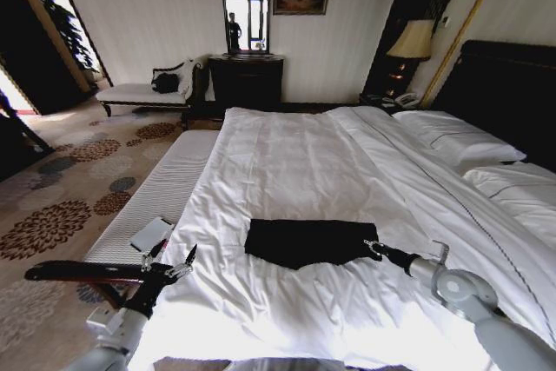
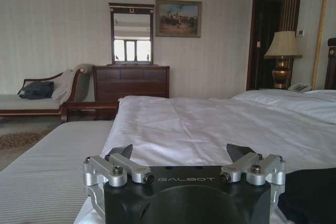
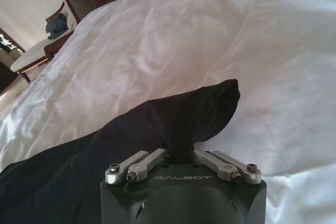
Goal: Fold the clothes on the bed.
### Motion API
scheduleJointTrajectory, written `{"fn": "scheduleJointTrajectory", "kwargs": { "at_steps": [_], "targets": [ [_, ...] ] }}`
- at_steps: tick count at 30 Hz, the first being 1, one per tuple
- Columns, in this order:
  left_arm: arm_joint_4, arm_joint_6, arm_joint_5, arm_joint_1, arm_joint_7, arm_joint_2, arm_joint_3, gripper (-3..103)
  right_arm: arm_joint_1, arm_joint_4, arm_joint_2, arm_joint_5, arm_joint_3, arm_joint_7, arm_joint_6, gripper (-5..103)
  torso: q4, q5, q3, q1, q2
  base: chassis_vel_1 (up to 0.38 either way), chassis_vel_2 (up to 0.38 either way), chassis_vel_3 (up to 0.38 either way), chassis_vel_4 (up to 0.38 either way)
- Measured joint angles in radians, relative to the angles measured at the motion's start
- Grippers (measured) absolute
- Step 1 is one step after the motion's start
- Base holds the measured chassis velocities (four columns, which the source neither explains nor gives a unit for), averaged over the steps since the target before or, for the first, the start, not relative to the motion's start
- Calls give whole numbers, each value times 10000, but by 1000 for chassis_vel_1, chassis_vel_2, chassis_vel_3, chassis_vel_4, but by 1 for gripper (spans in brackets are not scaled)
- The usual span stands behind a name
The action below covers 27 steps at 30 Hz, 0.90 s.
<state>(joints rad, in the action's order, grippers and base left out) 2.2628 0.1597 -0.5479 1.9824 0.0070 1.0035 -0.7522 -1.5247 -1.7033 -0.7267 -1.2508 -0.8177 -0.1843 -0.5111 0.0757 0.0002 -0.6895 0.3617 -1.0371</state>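
While the right gripper (image 3: pixel 181 153) pinches the black T-shirt's (image 1: pixel 308 241) edge on the bed's white duvet (image 1: pixel 287 162), a taut, level pull should keep the fold square, the left gripper (image 1: pixel 174 262) spread empty beside it.

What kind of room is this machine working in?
Probably a hotel bedroom: a large bed with white duvet and pillows, a bedside lamp with a telephone beside it, and a dark dresser under a mirror.
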Motion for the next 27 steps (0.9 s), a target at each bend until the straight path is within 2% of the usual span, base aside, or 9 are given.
{"fn": "scheduleJointTrajectory", "kwargs": {
  "at_steps": [11,20,27],
  "targets": [
    [0,0,0,0,0,0,0,100,176,967,283,1322,-250,-358,343,4,0,-2,0,0,0,0,0,0,0],
    [0,1,0,0,0,0,0,100,228,-612,193,1894,144,84,281,4,-2,-3,0,0,0,0,0,0,0],
    [0,1,0,0,0,0,0,100,487,-1956,563,1900,912,690,-19,4,-1,-3,0,0,0,0,0,0,0]
  ]
}}
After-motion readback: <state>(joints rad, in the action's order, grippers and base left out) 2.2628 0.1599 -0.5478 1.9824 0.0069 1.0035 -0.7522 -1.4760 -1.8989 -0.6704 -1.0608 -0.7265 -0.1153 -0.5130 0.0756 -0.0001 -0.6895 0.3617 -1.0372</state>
